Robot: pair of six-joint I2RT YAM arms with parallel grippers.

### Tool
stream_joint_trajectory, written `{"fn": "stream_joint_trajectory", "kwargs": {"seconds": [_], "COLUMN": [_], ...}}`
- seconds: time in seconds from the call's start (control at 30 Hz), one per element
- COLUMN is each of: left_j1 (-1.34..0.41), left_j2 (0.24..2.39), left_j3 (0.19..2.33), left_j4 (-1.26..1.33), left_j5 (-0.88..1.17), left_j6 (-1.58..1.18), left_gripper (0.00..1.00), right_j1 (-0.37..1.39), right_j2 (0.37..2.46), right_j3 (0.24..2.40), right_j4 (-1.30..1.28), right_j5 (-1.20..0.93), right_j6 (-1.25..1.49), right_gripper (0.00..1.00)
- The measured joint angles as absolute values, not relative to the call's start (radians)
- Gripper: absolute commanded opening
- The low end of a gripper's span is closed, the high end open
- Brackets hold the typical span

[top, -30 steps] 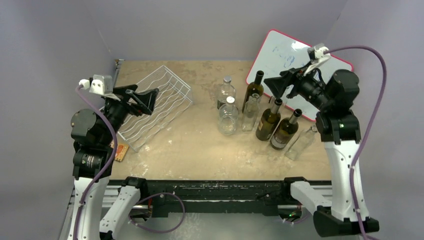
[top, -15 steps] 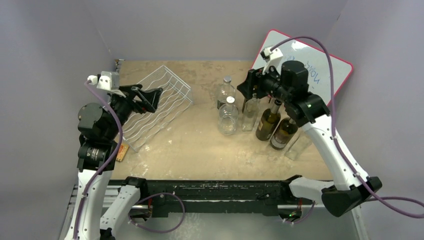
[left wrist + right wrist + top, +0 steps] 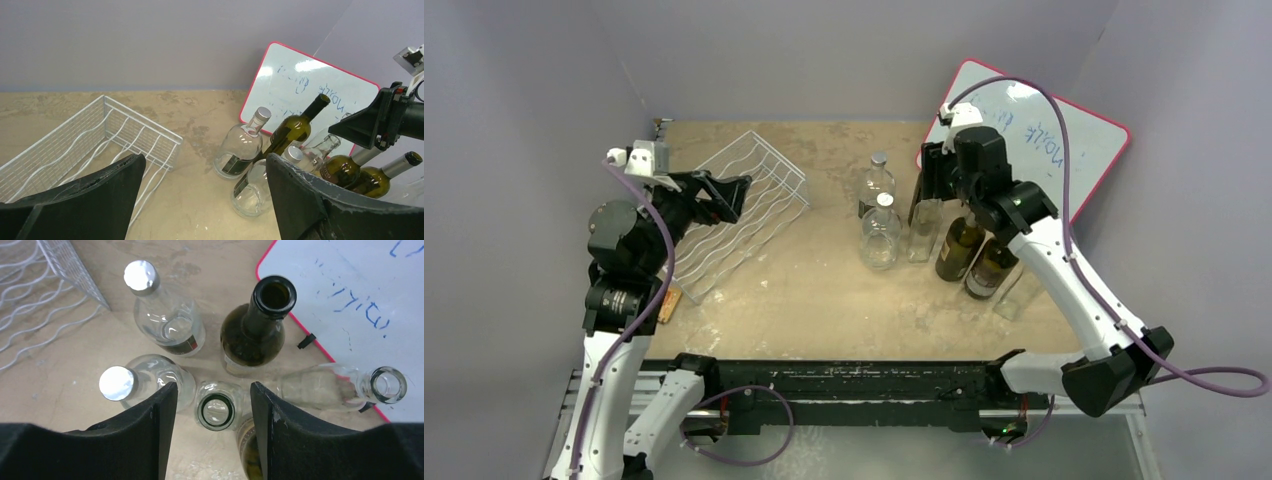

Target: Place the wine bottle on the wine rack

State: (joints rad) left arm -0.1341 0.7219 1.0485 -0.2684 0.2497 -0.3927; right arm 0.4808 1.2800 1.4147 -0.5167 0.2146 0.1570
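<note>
The table (image 3: 824, 290) is overlooked from high behind its near edge by the fixed camera, and the whole scene is taken in. From the left wrist, a low, slightly downward look is cast across the wine rack (image 3: 125, 130) toward the whiteboard (image 3: 295, 80). From the right wrist, the bottles (image 3: 252, 340) are viewed straight down at close range. Rack, bottles and whiteboard are shared by all three views.

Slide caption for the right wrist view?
Right gripper open over a clear uncapped bottle beside a dark wine bottle.
</note>
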Motion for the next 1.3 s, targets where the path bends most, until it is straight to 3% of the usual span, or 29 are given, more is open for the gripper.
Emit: {"fn": "stream_joint_trajectory", "kwargs": {"seconds": [0.47,0.73,0.97,1.3], "left_j1": [-0.138,-0.138,-0.139,-0.233], "left_j2": [0.764,0.785,0.800,0.893], "left_j3": [1.047,1.047,1.047,1.047], "left_j4": [-0.266,-0.263,-0.262,-0.241], "left_j5": [0.250,0.251,0.274,0.381], "left_j6": [-0.394,-0.403,-0.407,-0.410], "left_gripper": [0.91,0.90,0.89,0.89], "right_j1": [0.493,0.493,0.495,0.496], "right_j2": [1.285,1.298,1.279,1.172], "right_j3": [1.317,1.294,1.270,1.239], "right_j4": [-0.533,-0.514,-0.491,-0.544], "right_j5": [0.237,0.242,0.240,0.153], "right_j6": [0.160,0.154,0.140,0.099], "right_gripper": [0.48,0.15,0.01,0.00]}}
